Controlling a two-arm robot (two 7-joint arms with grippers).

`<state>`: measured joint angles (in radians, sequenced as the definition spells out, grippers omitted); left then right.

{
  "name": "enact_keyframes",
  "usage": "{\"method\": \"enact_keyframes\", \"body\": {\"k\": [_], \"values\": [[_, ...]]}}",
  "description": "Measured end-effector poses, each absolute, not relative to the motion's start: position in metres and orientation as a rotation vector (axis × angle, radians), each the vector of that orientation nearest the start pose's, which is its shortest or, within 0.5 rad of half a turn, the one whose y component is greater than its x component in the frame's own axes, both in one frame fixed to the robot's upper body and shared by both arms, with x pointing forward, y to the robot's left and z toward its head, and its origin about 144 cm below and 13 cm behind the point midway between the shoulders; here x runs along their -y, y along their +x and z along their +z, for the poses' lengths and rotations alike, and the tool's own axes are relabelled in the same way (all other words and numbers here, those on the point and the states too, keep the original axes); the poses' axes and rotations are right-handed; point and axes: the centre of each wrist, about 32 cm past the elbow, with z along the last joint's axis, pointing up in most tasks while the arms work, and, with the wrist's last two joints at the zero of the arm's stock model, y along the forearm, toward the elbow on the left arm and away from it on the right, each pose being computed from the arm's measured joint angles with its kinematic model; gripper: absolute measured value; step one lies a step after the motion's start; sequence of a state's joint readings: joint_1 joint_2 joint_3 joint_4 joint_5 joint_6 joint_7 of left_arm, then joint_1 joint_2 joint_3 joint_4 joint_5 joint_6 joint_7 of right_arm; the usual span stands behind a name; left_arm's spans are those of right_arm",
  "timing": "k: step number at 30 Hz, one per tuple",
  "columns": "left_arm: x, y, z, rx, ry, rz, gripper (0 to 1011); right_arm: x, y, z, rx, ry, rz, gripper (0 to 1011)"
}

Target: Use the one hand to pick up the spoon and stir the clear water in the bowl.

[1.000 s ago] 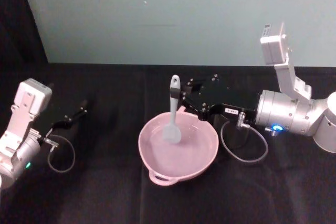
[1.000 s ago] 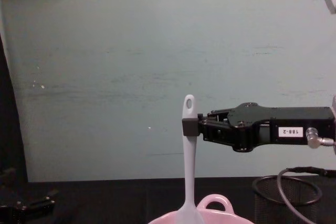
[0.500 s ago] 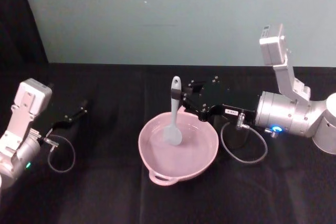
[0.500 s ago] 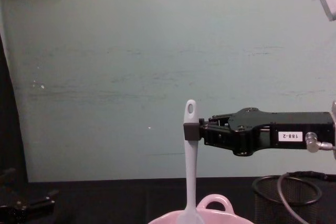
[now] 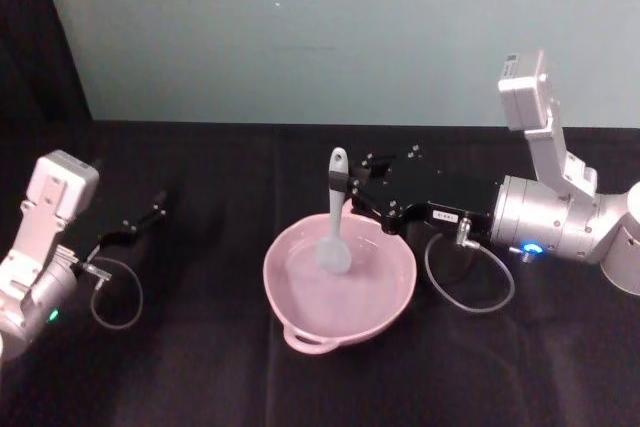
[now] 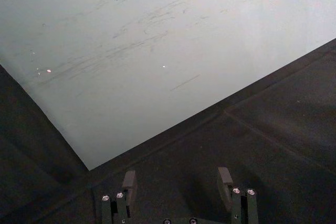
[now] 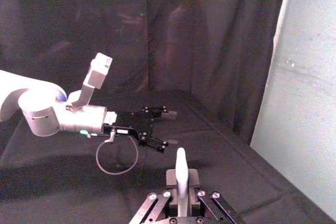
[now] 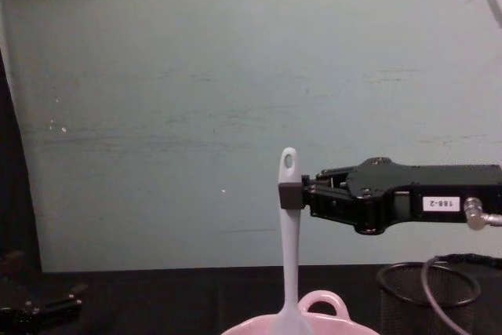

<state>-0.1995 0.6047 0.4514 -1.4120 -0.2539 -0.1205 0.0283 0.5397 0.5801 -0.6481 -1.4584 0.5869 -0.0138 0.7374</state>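
Spoon [image 5: 335, 212] is standing almost upright with its blade down inside the pink bowl [image 5: 270, 277], toward the far side of the basin. The right gripper [image 5: 344, 185] is hanging level to the right of it, and its fingers are clamping the handle [image 8: 289, 256] just under the oval hole. In the chest view the handle is dropping below the bowl rim [image 8: 251, 327]. How deep the blade is sitting in the water cannot be told.

Stirring step, judged as under way:
- The wrist should be tracing small, slow circles with the handle vertical, so that the blade is sweeping the water without scraping the wall.
- The grip is sitting high on a slim handle, so the blade is likely to be lagging and swinging. Low speed is limiting slop over the rim.

Clearances:
- The blade is lying nearer the far wall than the near wall with the loop handle [image 5: 312, 340], so open room is lying toward the robot.
- The gripper body is hanging above the bowl's right rim, and any lowering is risking contact there.
- A wire-mesh cup [image 8: 404, 296] and the looped cable [image 5: 470, 287] are sitting close on the right.
- The left gripper [image 5: 152, 215] is hanging above the black table [image 5: 200, 367], fingers apart, well apart from the bowl.
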Motion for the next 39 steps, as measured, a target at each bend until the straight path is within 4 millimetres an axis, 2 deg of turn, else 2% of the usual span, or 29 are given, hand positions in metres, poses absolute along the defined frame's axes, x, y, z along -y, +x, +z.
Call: {"method": "enact_keyframes", "body": {"k": [10,17,33,39], "values": [[-0.31,0.489,1.14,0.285,0.304,1.248,1005,0.254,0.539,1.24,0.211,-0.124,-0.387,123],[-0.31,0.489,1.14,0.285,0.304,1.248,1005,0.251,0.537,1.233,0.228,-0.132,-0.372,123],[-0.31,0.489,1.14,0.285,0.304,1.248,1005,0.221,0.547,1.212,0.228,-0.041,-0.321,123],[-0.31,0.489,1.14,0.285,0.304,1.248,1005,0.218,0.558,1.205,0.235,-0.027,-0.368,123]]}}
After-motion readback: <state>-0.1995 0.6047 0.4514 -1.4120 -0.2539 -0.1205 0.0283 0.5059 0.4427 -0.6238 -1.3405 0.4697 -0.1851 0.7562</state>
